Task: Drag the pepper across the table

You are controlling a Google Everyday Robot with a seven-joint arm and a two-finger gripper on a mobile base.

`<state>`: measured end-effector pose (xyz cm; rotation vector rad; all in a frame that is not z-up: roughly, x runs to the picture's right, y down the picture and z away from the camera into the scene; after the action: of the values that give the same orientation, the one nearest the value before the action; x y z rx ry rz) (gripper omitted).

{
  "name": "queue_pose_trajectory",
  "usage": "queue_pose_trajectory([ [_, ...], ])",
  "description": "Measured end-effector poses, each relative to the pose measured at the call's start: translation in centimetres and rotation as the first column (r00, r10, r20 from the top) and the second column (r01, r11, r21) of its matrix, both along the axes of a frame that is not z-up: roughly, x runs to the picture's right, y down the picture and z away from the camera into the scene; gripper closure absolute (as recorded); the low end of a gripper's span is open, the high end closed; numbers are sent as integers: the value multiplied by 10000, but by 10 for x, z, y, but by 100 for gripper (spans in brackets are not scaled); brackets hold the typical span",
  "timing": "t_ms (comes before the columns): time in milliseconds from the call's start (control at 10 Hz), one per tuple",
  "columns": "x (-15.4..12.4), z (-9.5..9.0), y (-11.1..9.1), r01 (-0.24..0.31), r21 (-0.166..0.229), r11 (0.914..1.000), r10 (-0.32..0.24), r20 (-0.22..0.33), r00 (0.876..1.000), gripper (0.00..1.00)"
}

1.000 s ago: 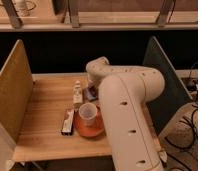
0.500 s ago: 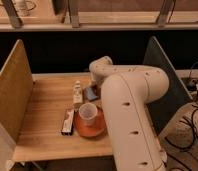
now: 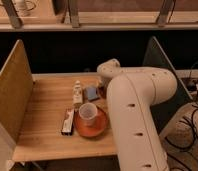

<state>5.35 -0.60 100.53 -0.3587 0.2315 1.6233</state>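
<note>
The table [image 3: 47, 107] is a light-brown plank top with upright side panels. My white arm reaches over its right side, and its wrist [image 3: 110, 69] bends down at the back right. The gripper [image 3: 102, 90] sits low below the wrist, mostly hidden by the arm, just right of a flat grey-blue square [image 3: 92, 92]. A small dark shape at the arm's edge [image 3: 100, 93] may be the pepper; the rest of it is hidden.
A slim white bottle [image 3: 78, 93] stands left of the square. A pale cup [image 3: 88, 114] sits on an orange plate [image 3: 98, 130] in the middle. A white box with black edges lies left of the plate. Cables lie on the floor at the right [image 3: 189, 145].
The wrist and gripper have shifted a little to the right along the back of the table. The bottle, cup, plate and box have not moved.
</note>
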Motion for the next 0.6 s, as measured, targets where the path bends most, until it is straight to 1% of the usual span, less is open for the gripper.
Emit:
queue_pose_trajectory([
  [200,30,-1,11,-486,-144,9987,477,-575,9972,100],
  [300,41,-1,14,-673,-166,9976,658,-784,9948,100],
  [400,55,-3,17,-938,-176,9954,914,-1062,9901,100],
  [500,78,-6,20,-1444,-88,9895,1414,-1511,9784,100],
  [600,87,-9,21,-1647,-19,9863,1621,-1684,9723,100],
])
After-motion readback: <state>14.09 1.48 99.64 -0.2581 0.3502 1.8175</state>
